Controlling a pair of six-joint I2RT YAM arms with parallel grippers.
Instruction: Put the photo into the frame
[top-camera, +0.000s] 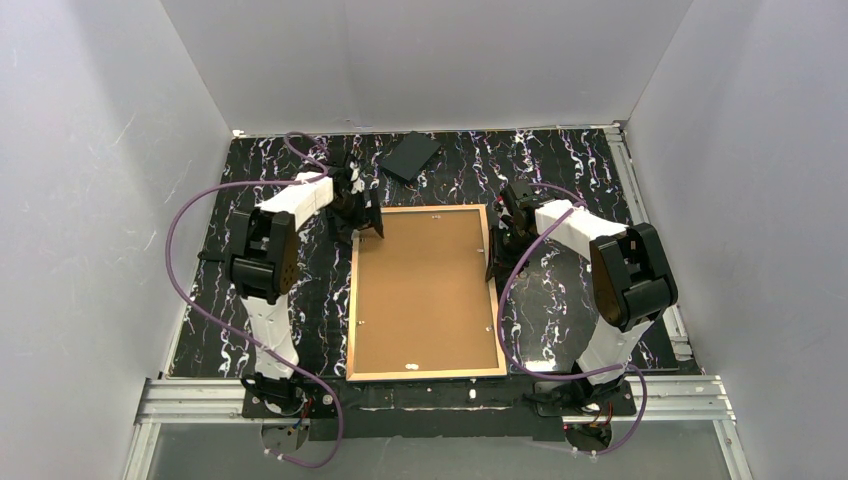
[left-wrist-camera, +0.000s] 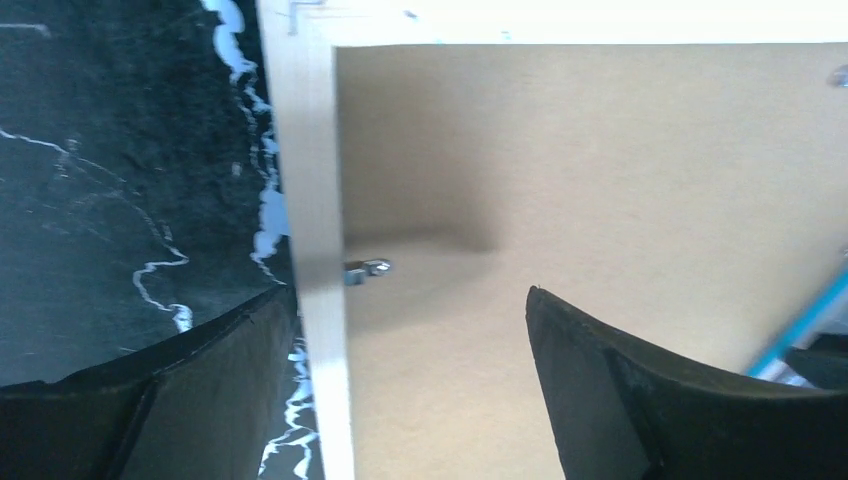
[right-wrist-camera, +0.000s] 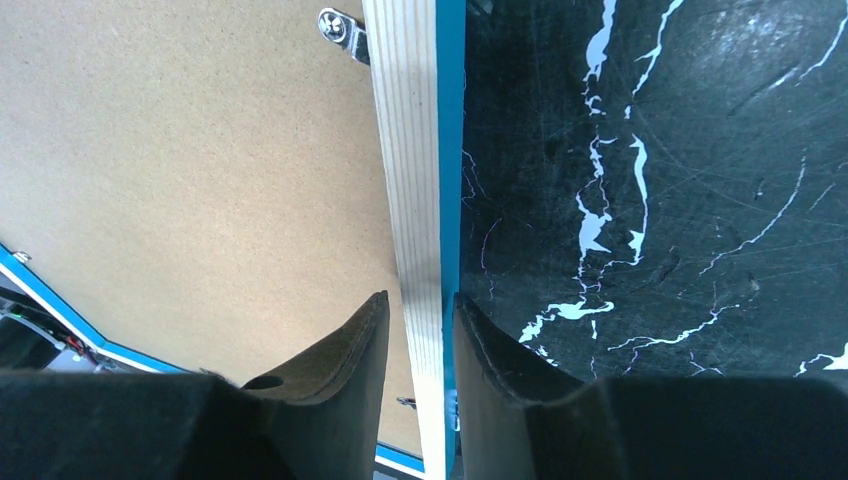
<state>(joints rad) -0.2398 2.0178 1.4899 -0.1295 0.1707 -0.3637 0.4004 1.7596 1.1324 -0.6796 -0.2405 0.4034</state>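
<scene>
The frame (top-camera: 352, 300) lies flat on the table, tan wood face up, with the brown backing board (top-camera: 425, 290) filling it. The photo is not in view. My left gripper (top-camera: 368, 228) is open at the frame's far left corner. In the left wrist view the left gripper (left-wrist-camera: 410, 292) straddles the pale rail (left-wrist-camera: 310, 200), one finger over the table and one over the board (left-wrist-camera: 600, 180). My right gripper (top-camera: 497, 260) is at the frame's right side. In the right wrist view the right gripper (right-wrist-camera: 420, 296) straddles the rail (right-wrist-camera: 410, 150), which has a blue outer edge.
A small black slab (top-camera: 411, 156) lies at the back of the black marbled table (top-camera: 250, 180). Small metal tabs sit on the frame's inner edge (left-wrist-camera: 368, 268) (right-wrist-camera: 340, 28). White walls close in the left, back and right sides.
</scene>
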